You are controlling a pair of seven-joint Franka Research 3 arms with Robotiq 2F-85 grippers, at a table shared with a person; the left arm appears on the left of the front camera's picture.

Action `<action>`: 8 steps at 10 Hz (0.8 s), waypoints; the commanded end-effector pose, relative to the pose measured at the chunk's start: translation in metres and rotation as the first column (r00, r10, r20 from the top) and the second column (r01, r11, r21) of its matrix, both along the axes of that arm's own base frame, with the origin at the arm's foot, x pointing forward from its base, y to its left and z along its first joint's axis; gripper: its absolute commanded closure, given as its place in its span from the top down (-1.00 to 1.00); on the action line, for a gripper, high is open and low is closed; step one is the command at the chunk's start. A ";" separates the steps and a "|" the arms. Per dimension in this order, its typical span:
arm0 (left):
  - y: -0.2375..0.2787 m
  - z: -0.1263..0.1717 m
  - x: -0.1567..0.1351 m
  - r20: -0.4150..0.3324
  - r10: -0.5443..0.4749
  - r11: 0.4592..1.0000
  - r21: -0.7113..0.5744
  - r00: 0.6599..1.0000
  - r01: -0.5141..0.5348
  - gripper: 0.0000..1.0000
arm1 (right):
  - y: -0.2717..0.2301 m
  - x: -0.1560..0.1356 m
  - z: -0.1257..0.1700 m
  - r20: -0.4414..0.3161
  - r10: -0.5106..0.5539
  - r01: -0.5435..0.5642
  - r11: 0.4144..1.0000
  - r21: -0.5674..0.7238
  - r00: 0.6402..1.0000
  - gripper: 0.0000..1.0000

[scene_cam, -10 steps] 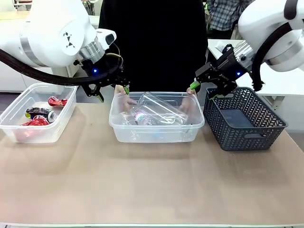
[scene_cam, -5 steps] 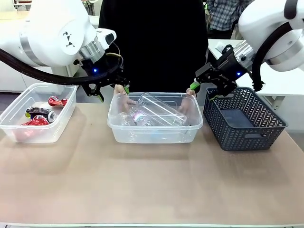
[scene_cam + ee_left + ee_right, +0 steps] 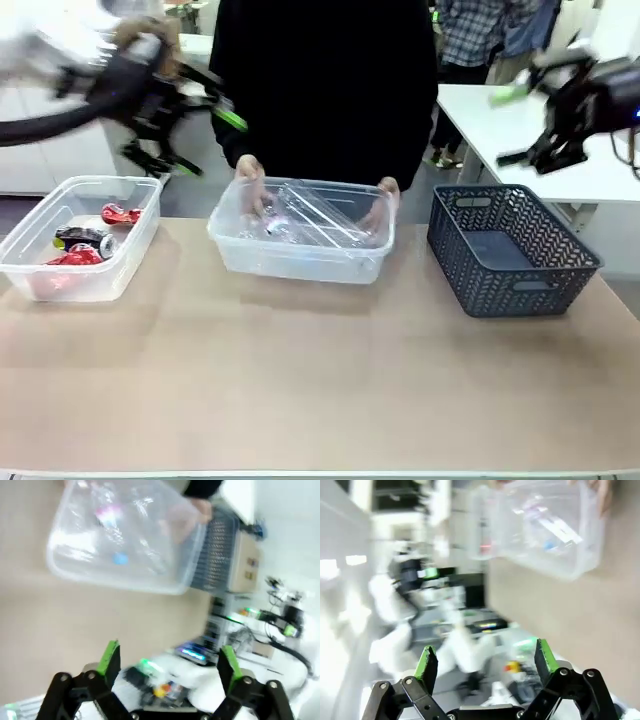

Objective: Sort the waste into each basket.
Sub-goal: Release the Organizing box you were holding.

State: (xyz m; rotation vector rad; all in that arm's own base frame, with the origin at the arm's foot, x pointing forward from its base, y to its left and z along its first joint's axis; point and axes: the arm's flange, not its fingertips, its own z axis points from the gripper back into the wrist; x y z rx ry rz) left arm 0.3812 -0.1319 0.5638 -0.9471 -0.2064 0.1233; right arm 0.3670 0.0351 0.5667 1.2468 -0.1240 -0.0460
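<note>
- On the counter (image 3: 320, 380) we see the middle tub (image 3: 300, 262), holding clear bottles (image 3: 310, 222).
- Left of that tub sits another tub (image 3: 40, 270) with red cans (image 3: 85, 240).
- Right of it stands a dark basket (image 3: 515, 250).
- A person's hands (image 3: 250, 180) grip its far rim.
- Beyond it, left pincer (image 3: 195, 135) and right pincer (image 3: 520, 125) hang raised, both spread apart, empty.

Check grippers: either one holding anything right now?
No. Left gripper and right gripper are open and empty. The person's hands hold the middle tub by its far rim.
</note>
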 end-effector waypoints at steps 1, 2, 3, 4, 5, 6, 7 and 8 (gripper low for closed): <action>0.069 -0.032 -0.011 -0.010 0.093 0.860 -0.503 0.996 -0.085 1.00 | -0.035 0.008 -0.005 -0.227 -0.210 0.285 0.882 0.375 0.951 1.00; 0.090 -0.044 -0.015 0.010 0.253 0.725 -0.664 0.967 -0.183 1.00 | -0.050 0.010 -0.009 -0.259 -0.277 0.364 0.841 0.401 0.925 1.00; 0.101 -0.060 -0.018 0.050 0.285 0.714 -0.678 0.957 -0.177 1.00 | -0.062 0.014 -0.019 -0.267 -0.356 0.436 0.821 0.368 0.896 1.00; 0.079 -0.012 -0.017 -0.002 0.108 0.936 -0.337 0.994 -0.102 1.00 | -0.054 -0.003 0.007 -0.141 -0.127 0.160 0.954 0.255 0.982 1.00; 0.079 -0.012 -0.017 -0.002 0.108 0.936 -0.337 0.994 -0.102 1.00 | -0.054 -0.003 0.007 -0.141 -0.127 0.160 0.954 0.255 0.982 1.00; 0.079 -0.012 -0.017 -0.002 0.108 0.936 -0.337 0.994 -0.102 1.00 | -0.054 -0.003 0.007 -0.141 -0.127 0.160 0.954 0.255 0.982 1.00; 0.079 -0.012 -0.017 -0.002 0.108 0.936 -0.337 0.994 -0.102 1.00 | -0.054 -0.003 0.007 -0.141 -0.127 0.160 0.954 0.255 0.982 1.00; 0.079 -0.012 -0.017 -0.002 0.108 0.936 -0.337 0.994 -0.102 1.00 | -0.054 -0.003 0.007 -0.141 -0.127 0.160 0.954 0.255 0.982 1.00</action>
